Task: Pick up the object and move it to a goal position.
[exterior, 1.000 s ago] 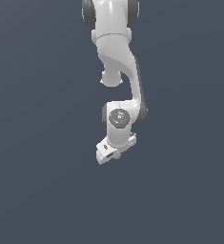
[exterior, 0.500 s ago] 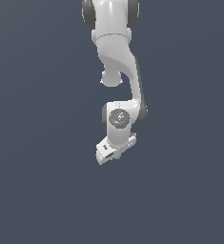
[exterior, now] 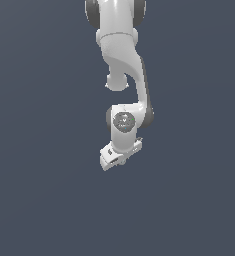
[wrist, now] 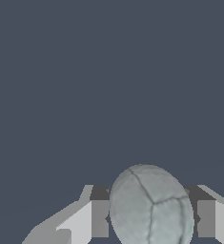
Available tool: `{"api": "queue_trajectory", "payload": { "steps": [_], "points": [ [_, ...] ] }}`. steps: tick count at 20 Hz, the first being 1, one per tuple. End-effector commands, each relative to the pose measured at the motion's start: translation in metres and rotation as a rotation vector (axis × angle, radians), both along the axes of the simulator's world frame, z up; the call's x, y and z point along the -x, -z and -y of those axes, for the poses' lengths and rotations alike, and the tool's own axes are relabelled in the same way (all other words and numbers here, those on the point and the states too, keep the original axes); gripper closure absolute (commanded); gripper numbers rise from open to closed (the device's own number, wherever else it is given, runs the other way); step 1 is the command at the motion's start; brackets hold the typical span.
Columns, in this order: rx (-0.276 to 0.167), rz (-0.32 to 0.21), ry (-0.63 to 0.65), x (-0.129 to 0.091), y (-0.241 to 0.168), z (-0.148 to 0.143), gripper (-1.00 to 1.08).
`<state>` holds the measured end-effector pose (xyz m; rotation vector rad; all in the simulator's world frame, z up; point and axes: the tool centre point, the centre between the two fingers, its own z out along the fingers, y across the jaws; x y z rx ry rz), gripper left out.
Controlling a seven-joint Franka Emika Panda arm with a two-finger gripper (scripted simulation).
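Note:
The object, a pale grey, faintly greenish ball with a mottled, seamed surface, sits between my two fingers in the wrist view. My gripper is shut on it, with a pad against each side. In the exterior view the white gripper hangs at the low end of the arm, tilted toward the exterior view's left. I cannot make out the ball for certain there. A small mottled grey disc shows on the wrist above the gripper.
The white arm comes down from the top of the exterior view. Around it is only a plain dark blue-grey background, with no edge, container or other object in view.

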<state>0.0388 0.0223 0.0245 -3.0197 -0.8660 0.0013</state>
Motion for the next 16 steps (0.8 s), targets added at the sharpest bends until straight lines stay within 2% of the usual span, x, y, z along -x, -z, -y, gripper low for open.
{"api": "queue_trajectory", "payload": {
  "steps": [1,8,16],
  "points": [
    [0.000,0.001,0.000,0.005,-0.003,0.002,1.08],
    [0.000,0.001,0.000,0.032,-0.017,0.014,1.08],
    [0.001,0.001,0.001,0.079,-0.041,0.034,1.08]
  ]
}}
